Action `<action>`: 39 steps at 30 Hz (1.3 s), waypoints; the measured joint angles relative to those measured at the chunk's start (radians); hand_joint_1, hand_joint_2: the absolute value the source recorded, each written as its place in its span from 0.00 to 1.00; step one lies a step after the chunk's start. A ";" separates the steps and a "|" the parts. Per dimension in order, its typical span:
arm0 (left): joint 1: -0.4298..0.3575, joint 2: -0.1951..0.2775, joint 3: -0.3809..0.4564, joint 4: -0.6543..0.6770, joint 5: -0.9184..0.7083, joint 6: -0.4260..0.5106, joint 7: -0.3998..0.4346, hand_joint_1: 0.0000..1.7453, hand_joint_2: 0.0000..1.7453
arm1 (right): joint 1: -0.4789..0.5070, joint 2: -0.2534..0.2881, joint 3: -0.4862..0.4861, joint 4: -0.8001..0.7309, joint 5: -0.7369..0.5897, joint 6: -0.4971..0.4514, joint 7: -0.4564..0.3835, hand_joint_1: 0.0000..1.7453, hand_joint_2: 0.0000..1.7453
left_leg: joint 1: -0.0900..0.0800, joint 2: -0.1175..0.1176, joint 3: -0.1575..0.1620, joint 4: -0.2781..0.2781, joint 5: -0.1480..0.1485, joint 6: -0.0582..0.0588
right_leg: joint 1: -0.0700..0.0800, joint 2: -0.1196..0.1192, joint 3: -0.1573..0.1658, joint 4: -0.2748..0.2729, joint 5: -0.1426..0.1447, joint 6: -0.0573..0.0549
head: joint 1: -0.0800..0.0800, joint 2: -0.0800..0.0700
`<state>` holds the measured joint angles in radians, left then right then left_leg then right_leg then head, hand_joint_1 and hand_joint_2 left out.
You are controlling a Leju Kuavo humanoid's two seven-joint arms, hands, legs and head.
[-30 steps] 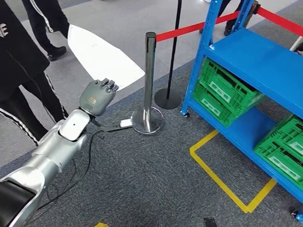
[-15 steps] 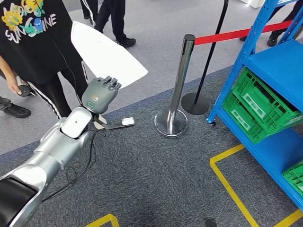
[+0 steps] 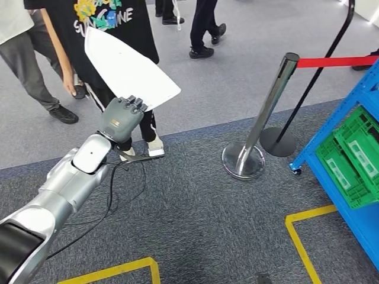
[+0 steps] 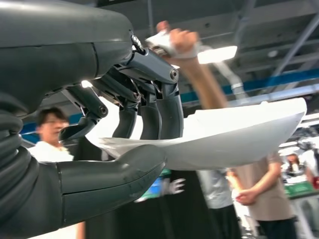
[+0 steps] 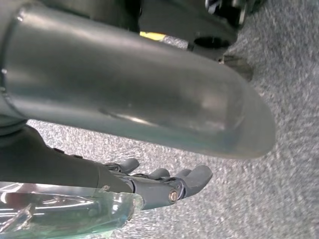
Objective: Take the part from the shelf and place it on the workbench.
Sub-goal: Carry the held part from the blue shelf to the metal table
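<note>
A person's black shirt [image 3: 113, 26] at 11 o'clock reads "SUNSHINE". The left hand [image 3: 119, 120] grips the white part [image 3: 127, 71] at 11 o'clock; the wrist view shows thumb [image 4: 112, 174] beneath, fingers [image 4: 169, 112] above. The right hand [image 5: 165, 186] hangs over carpet, fingers slightly curled and holding nothing.

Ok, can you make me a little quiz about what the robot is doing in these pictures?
1. True or false: the left robot hand holds the white part.
2. What colour are the crates on the blue shelf? A red, B green, C yellow.
3. Fill in: the red belt hooks onto a shiny metal ____.

Key: 1 true, it grips the part between thumb and fingers. 2 B. 3 post.
</note>
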<state>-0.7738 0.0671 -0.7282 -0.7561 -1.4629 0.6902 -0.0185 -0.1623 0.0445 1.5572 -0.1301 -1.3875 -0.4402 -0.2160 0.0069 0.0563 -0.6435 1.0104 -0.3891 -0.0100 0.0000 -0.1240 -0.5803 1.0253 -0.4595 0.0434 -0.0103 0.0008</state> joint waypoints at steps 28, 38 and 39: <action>0.009 0.023 0.010 0.000 0.018 0.005 -0.013 1.00 1.00 | 0.002 0.010 0.000 0.000 0.003 -0.013 0.006 0.00 0.00 | -0.013 0.022 0.006 0.007 -0.002 -0.009 | 0.006 0.029 -0.023 0.007 0.017 -0.024 | -0.005 0.000; 0.028 0.031 0.021 -0.001 0.027 0.009 -0.017 1.00 1.00 | 0.013 0.011 0.000 0.000 0.004 -0.024 0.004 0.00 0.00 | -0.003 -0.100 0.009 -0.006 0.001 0.028 | -0.001 0.120 -0.163 0.303 -0.115 0.004 | 0.002 0.000; 0.030 0.032 0.022 -0.001 0.027 0.009 -0.018 1.00 1.00 | 0.014 0.011 0.000 0.000 0.005 -0.024 0.004 0.00 0.00 | -0.002 -0.115 0.009 -0.006 0.001 0.027 | -0.002 0.123 -0.156 0.281 -0.093 0.003 | 0.002 0.000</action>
<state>-0.7435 0.0995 -0.7065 -0.7568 -1.4354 0.6989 -0.0369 -0.1484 0.0553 1.5572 -0.1304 -1.3829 -0.4645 -0.2121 0.0047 -0.0586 -0.6348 1.0045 -0.3877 0.0170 -0.0017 -0.0012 -0.7361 1.3059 -0.5521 0.0462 -0.0085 0.0008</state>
